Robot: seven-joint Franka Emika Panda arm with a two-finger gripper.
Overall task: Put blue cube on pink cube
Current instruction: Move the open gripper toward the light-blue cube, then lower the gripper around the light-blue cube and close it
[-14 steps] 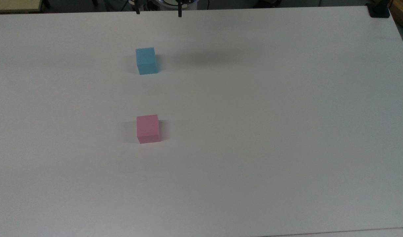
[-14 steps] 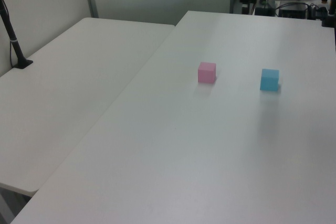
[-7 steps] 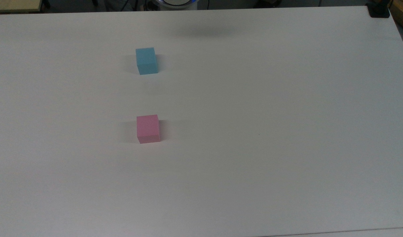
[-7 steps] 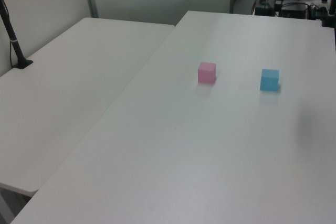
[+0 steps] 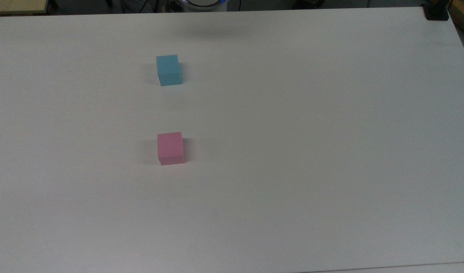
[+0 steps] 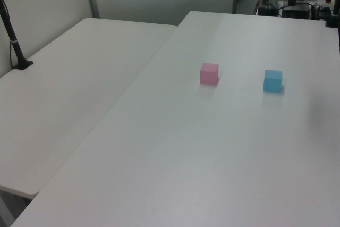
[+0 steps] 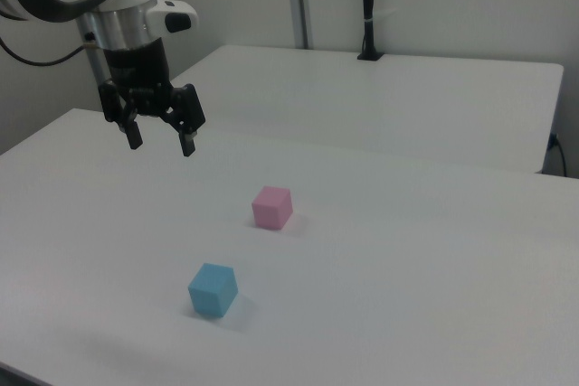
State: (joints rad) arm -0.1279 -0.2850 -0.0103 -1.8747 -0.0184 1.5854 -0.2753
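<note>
On the white surface (image 5: 292, 151) of the top view, the blue cube (image 5: 169, 70) is seen toward the far edge and the pink cube (image 5: 170, 148) nearer the camera, well apart and roughly in line; the two dark fingertips visible at the far edge a second ago are gone, and the soft shadow has shifted up to that edge, so a retreat of the arm is inferred.

Across the left view, the pink cube (image 6: 209, 73) is set to the left view's left of the blue cube (image 6: 272, 80); neither has been displaced.

Toward the right view's upper left, the pincer (image 7: 161, 140) is held high with its fingers spread and nothing between them, well away from the blue cube (image 7: 213, 289); the pink cube (image 7: 271, 207) lies beyond; the stacking is judged not yet begun.
</note>
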